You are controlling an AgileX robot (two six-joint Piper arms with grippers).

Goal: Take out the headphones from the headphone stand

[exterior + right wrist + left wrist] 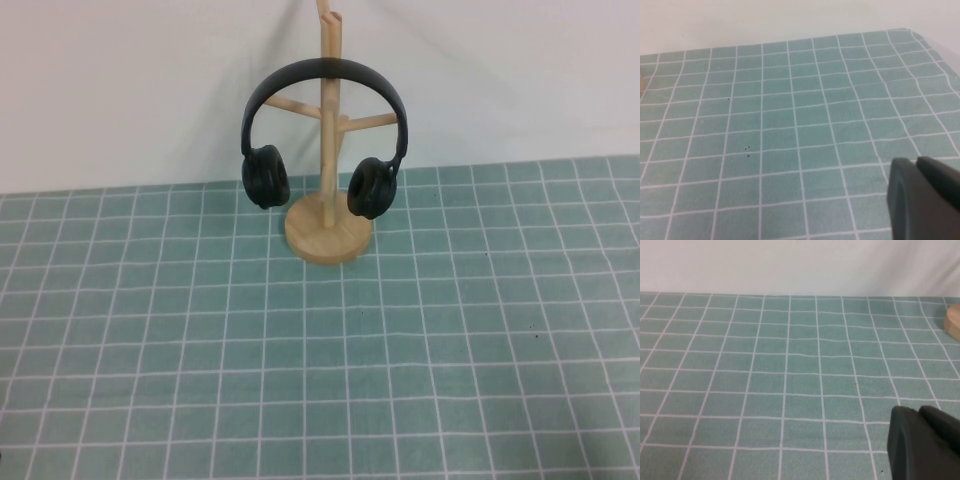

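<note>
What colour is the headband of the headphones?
Black, clearest in the high view: the headphones hang on the headphone stand.

It looked like a lab or test bench rather than a home. A green cutting mat [420, 360] ruled in white squares covered the table, backed by a plain white backdrop [120, 90] without furnishings.

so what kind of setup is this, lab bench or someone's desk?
Likely a lab bench: green grid-lined mat, plain white backdrop, black over-ear headphones staged alone on a light wooden tree-shaped stand. Left gripper and right gripper sit raised over the mat.
</note>
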